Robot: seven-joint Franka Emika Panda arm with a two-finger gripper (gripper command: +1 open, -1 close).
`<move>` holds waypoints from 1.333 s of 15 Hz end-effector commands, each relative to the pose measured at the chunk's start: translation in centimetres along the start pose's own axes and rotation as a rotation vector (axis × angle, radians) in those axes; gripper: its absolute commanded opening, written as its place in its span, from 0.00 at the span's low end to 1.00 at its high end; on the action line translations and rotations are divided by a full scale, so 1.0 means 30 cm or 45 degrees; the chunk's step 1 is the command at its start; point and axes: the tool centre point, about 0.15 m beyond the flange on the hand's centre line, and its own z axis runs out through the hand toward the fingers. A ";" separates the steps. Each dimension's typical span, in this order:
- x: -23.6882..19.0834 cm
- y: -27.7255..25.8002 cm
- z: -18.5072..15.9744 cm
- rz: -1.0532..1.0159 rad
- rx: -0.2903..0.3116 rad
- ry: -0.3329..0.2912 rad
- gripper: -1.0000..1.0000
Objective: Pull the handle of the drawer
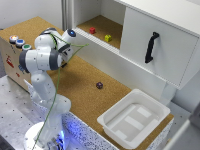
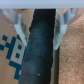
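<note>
Exterior view: tray (image 1: 131, 131) below handle (image 1: 151, 47).

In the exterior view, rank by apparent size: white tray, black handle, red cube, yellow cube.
1. White tray
2. Handle
3. Red cube and yellow cube: they look alike, and the frame is too blurry to rank them.

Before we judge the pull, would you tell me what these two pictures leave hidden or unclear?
- Gripper: in the exterior view the white arm's own body hides it; open or shut cannot be told.
- Wrist view: a blurred dark cylinder fills the middle, hiding what lies behind.
- Slim black curved bar handle on the white flat-fronted drawer panel: its fixings are too small.
- Small dark object on the cork top: too small to identify.
</note>
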 end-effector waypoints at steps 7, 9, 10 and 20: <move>-0.045 0.091 0.009 0.019 0.077 0.082 0.00; -0.061 0.121 0.007 0.033 0.068 0.086 0.00; -0.067 0.138 0.000 0.045 0.061 0.092 0.00; -0.104 0.319 -0.105 0.108 -0.008 0.099 0.00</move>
